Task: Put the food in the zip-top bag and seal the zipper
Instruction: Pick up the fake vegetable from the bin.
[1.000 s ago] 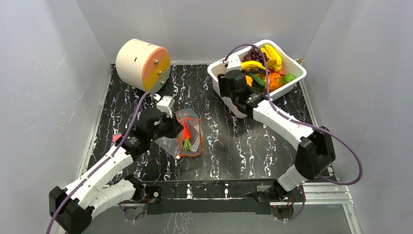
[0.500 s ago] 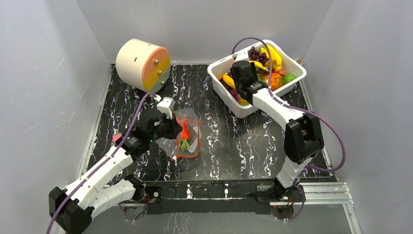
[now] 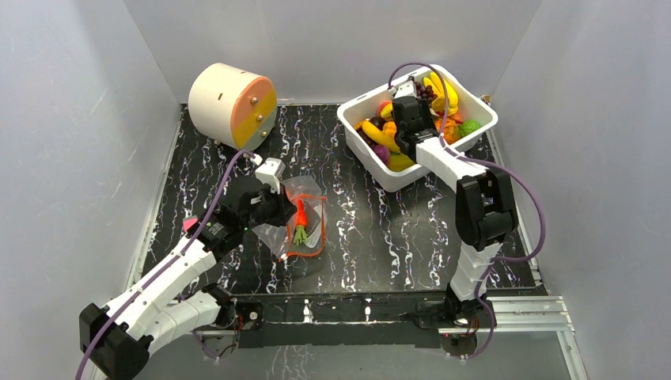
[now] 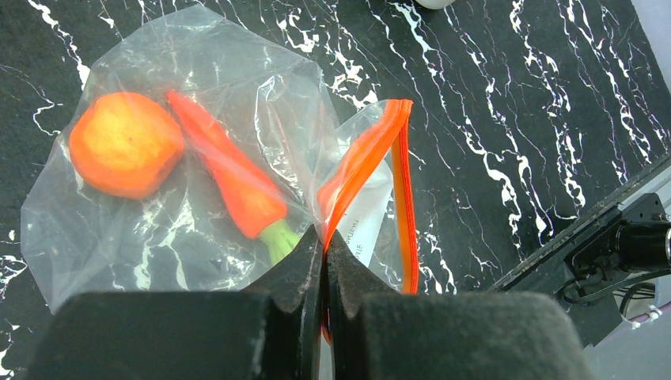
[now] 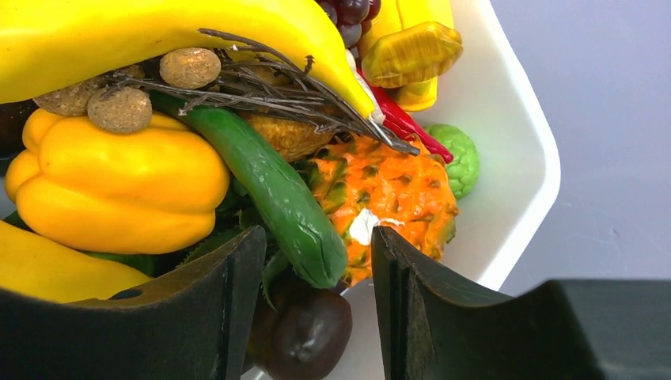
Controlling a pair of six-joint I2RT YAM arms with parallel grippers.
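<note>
Zip-top bag (image 4: pixel 166 95) held up at its mouth over the black marbled table (image 3: pixel 380 229), left of centre. An orange carrot (image 4: pixel 229 178) with a green stalk and a round orange piece (image 4: pixel 126 154) are enclosed in it, side by side. The zipper (image 4: pixel 364 162) is seen parted. One strip of it is pinched at its near end by the left gripper (image 4: pixel 323 237), whose fingers are pressed together on the rim.

The remaining food is heaped in the white tub (image 3: pixel 360 150) at the far right of the table. A yellow pepper (image 5: pixel 119 186), a banana (image 5: pixel 158 32), a green cucumber (image 5: pixel 277 190), an orange pineapple-like piece (image 5: pixel 388 198), a green bumpy piece (image 5: pixel 455 158), purple grapes (image 5: pixel 352 9) and a dark rounded piece (image 5: pixel 305 332) can be made out.

The right gripper (image 5: pixel 316 245) is held over this heap with its fingers spread. The cucumber lies between them; contact cannot be told. A cream drum (image 3: pixel 229 103) with an orange and yellow face stands at the far left.
</note>
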